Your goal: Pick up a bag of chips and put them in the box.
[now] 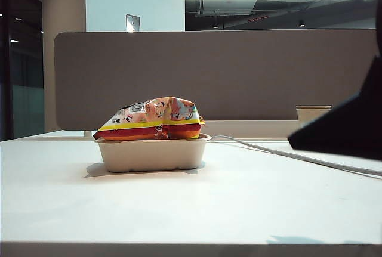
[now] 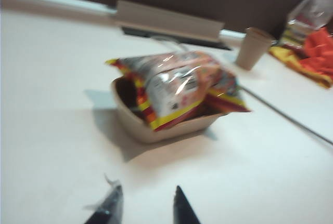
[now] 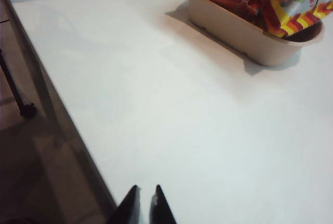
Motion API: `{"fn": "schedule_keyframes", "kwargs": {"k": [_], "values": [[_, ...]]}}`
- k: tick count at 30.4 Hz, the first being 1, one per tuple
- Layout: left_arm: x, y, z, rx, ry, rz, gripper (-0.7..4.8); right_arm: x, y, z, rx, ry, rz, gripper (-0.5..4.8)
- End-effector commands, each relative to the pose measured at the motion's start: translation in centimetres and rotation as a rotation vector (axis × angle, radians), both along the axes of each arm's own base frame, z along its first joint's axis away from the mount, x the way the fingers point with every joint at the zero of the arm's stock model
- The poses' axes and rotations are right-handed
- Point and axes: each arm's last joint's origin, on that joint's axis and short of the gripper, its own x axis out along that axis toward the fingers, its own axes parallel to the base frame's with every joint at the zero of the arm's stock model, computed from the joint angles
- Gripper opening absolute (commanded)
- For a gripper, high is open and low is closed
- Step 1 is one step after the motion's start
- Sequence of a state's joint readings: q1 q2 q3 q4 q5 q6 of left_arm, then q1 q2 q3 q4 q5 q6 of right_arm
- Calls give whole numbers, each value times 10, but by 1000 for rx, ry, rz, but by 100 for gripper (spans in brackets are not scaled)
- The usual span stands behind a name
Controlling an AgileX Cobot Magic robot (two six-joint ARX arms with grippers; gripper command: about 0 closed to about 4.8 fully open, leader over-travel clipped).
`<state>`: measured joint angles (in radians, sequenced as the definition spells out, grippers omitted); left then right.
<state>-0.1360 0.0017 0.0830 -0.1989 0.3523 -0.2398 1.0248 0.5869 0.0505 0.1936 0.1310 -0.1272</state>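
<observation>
The bag of chips (image 1: 152, 118) sits in the box (image 1: 152, 154), its underside hidden; my left gripper (image 2: 143, 206), blurred, hangs apart with jaws parted, empty; my right gripper (image 3: 144, 199) is clenched empty near the table (image 3: 171, 141) edge.

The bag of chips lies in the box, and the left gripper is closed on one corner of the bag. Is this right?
Partly. The bag of chips does lie in the box, but the left gripper holds nothing: the left wrist view shows it apart from the bag, over bare table.
</observation>
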Motion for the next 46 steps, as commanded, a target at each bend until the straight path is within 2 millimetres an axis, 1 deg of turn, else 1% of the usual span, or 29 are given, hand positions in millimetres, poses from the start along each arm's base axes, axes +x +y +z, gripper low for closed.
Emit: {"fn": "schedule_keyframes", "kwargs": {"k": [1, 5, 10, 31, 36, 38, 46], "values": [[2, 0, -10, 9, 23, 11, 120, 0, -1, -2, 6, 2, -4, 40], [4, -1, -20, 10, 46, -2, 120, 0, -1, -3, 3, 7, -5, 40], [4, -1, -20, 33, 21, -34, 120, 0, -1, -3, 3, 6, -5, 41], [4, -1, -20, 43, 15, -36, 122, 0, -1, -3, 4, 6, -4, 41], [4, 0, -20, 37, 23, 11, 121, 0, -1, -3, 4, 5, -5, 41], [4, 0, -20, 0, 42, 16, 121, 0, -1, -3, 4, 6, -4, 41], [4, 0, -20, 5, 40, 16, 121, -1, -2, 0, 28, -9, -5, 41]]}}
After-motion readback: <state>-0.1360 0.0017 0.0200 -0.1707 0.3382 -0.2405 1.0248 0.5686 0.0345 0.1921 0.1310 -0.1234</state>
